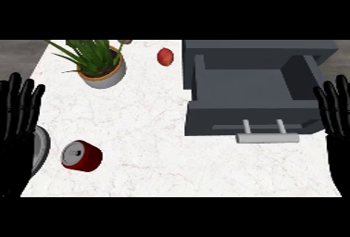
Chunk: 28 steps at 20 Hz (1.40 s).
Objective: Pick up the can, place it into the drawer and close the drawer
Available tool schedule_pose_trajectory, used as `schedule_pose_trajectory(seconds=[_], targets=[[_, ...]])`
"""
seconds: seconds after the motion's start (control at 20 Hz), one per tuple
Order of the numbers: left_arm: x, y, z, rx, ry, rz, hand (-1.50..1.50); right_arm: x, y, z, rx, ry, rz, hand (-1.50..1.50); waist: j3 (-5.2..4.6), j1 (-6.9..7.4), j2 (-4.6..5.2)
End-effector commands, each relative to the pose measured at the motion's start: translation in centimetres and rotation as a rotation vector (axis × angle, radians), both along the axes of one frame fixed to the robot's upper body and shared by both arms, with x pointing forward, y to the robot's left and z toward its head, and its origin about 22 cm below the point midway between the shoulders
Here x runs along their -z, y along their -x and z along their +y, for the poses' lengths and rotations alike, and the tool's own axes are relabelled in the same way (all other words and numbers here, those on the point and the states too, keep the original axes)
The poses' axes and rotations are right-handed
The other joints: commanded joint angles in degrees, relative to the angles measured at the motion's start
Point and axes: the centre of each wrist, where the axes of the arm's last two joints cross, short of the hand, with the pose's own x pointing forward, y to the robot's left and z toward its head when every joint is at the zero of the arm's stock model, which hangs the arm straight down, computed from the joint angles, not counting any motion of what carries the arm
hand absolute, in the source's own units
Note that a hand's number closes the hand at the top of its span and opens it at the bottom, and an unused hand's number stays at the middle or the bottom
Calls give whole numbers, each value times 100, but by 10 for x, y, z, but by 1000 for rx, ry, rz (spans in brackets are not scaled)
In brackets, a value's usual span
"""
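Can: short red cylinder with a silver top, on the white veined surface, lower left. Drawer: grey box, open, at right. Left hand and right hand: fingers straight, empty.

Glossy metal can; counter seemingly marble (matt).

Bright, even overhead light; faint shadows.

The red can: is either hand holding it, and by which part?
Nothing is held. The red can lies untouched on the counter; the left hand and right hand rest open at the edges.
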Motion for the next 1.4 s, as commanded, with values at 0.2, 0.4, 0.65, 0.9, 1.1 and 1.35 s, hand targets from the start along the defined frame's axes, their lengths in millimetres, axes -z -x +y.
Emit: schedule_pose_trajectory(seconds=[0.2, 0.4, 0.65, 0.9, 1.1, 1.35], targets=[[-1, 52, 34, -35, 46, 25, -150, -4, 1, 4, 25, -57, -10, -150, 145, 162, 34], [35, 68, 49, -240, 169, 378, -150, 26, 1, -16, 174, -115, 262, -150, 148, 264, 49], [14, 91, 61, -270, 184, 395, -150, 22, 11, -20, 163, -132, 280, -150, 148, 130, 37], [7, 88, 74, -242, 207, 399, -150, 26, -1, -26, 171, -105, 271, -150, 147, 119, 43], [17, 80, 67, -258, 189, 383, -150, 20, 10, -24, 173, -104, 254, -150, 147, 104, 42], [23, 53, 48, -251, 191, 441, -150, 22, 22, -18, 171, -114, 269, -150, 147, 67, 44]])
